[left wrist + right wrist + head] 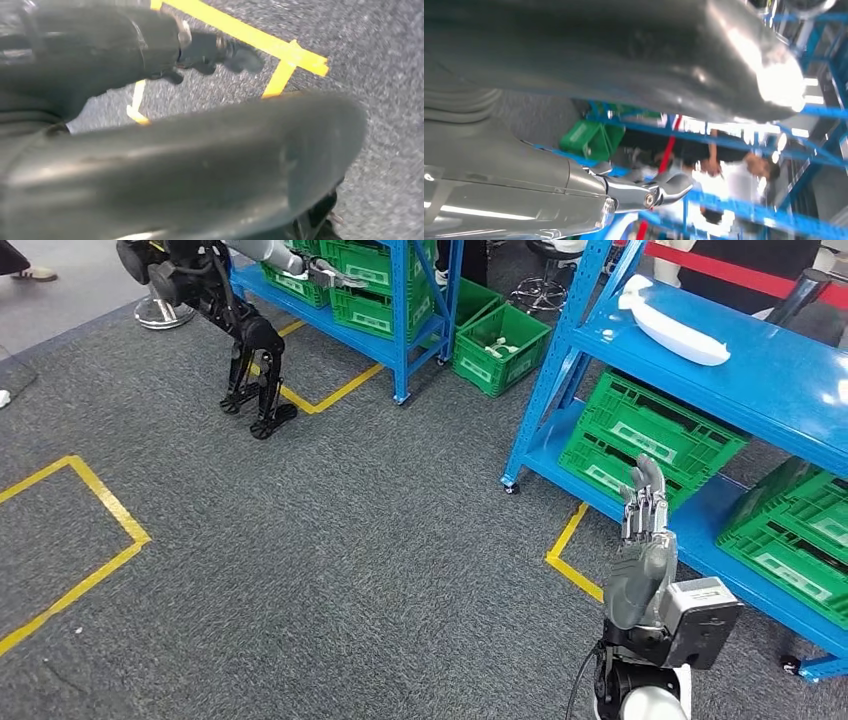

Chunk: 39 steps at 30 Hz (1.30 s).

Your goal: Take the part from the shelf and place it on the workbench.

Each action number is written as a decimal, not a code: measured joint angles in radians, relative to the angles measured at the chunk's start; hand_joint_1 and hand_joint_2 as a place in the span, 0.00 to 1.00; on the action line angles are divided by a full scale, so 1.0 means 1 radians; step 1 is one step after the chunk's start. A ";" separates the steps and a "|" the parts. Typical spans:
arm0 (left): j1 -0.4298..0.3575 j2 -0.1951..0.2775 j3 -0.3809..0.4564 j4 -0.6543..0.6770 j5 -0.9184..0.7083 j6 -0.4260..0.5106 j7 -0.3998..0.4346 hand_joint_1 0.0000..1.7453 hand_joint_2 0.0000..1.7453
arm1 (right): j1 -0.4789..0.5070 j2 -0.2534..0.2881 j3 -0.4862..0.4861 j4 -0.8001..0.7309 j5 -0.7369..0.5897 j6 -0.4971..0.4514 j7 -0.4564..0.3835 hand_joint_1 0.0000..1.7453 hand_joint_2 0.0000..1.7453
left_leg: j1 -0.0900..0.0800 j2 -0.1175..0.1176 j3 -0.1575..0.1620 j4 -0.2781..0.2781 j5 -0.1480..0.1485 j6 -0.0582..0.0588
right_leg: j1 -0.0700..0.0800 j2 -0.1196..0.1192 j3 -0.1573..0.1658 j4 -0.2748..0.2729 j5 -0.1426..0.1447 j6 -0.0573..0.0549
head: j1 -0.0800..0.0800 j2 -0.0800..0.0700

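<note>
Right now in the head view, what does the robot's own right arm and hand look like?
The right hand has a matte grey palm shell and slim silver-and-dark segmented fingers. Behind it sits a grey box-shaped wrist module with a small pale label. Below that comes a black wrist collar, a thin black cable looping at its side, and a rounded silver-white forearm.
</note>
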 joint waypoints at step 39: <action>-0.005 -0.001 0.000 0.000 -0.003 0.000 -0.004 0.00 0.00 | -0.003 0.001 -0.005 0.001 -0.003 0.003 0.000 0.00 0.00 | -0.009 0.115 0.054 -0.005 -0.049 -0.010 | 0.014 -0.100 0.042 -0.114 0.097 -0.011 | 0.028 0.000</action>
